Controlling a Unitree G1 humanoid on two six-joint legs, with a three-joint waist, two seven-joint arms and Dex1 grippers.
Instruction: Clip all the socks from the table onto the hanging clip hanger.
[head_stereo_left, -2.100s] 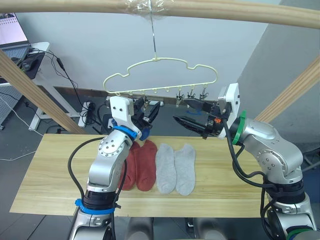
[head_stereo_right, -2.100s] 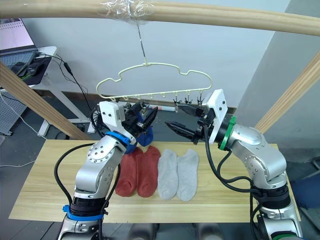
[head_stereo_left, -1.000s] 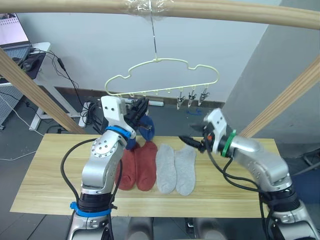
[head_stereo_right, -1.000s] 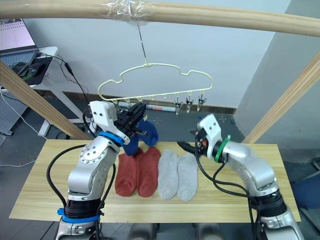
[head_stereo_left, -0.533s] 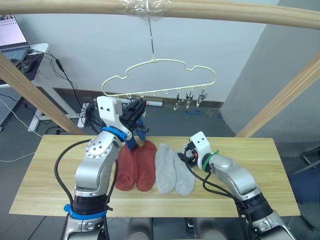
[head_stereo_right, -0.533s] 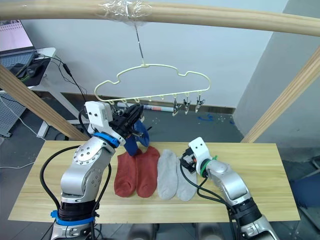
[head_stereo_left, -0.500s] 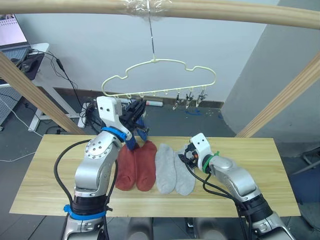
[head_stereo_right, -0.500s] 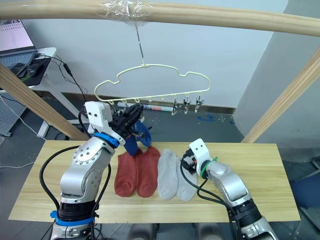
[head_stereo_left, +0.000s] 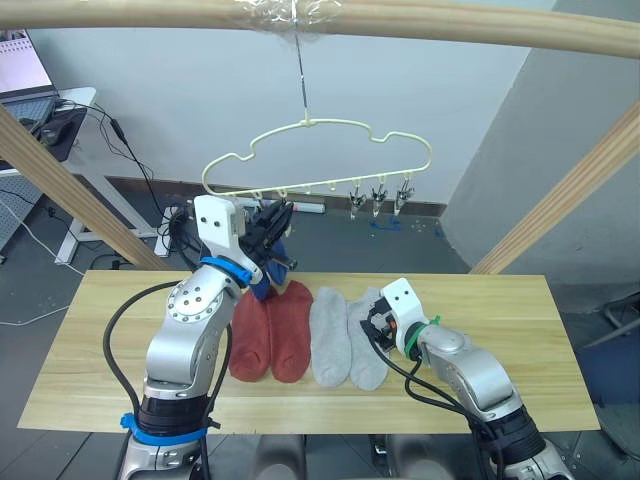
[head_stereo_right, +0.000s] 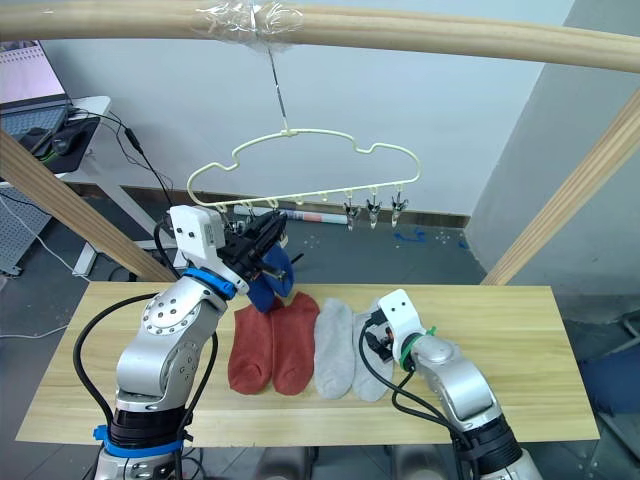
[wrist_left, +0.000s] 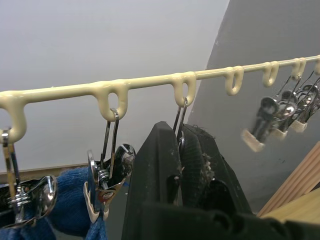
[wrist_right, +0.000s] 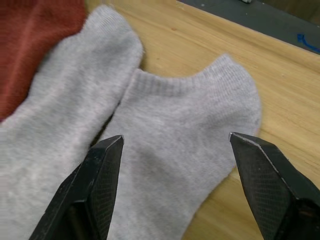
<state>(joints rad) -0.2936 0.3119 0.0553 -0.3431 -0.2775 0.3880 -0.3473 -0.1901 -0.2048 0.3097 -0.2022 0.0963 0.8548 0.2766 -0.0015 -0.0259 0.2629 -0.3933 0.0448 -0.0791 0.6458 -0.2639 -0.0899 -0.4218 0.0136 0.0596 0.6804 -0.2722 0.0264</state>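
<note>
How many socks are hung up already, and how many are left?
Blue socks already hang from clips on the clip hanger. The right gripper is open over a grey sock, and the left gripper is shut on a clip. Two red socks and two grey ones lie on the table.

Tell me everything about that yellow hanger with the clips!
The clip hanger is thin, pale-yellow wire with a wavy, cloud-like top. Its metal hook hangs from the wooden pole, where clear tape is wrapped. A straight bottom bar has little loops, some holding a small metal clip. Two clips at one end already grip blue socks. The left claw is shut on the next clip. Three empty clips dangle at the far end.
</note>
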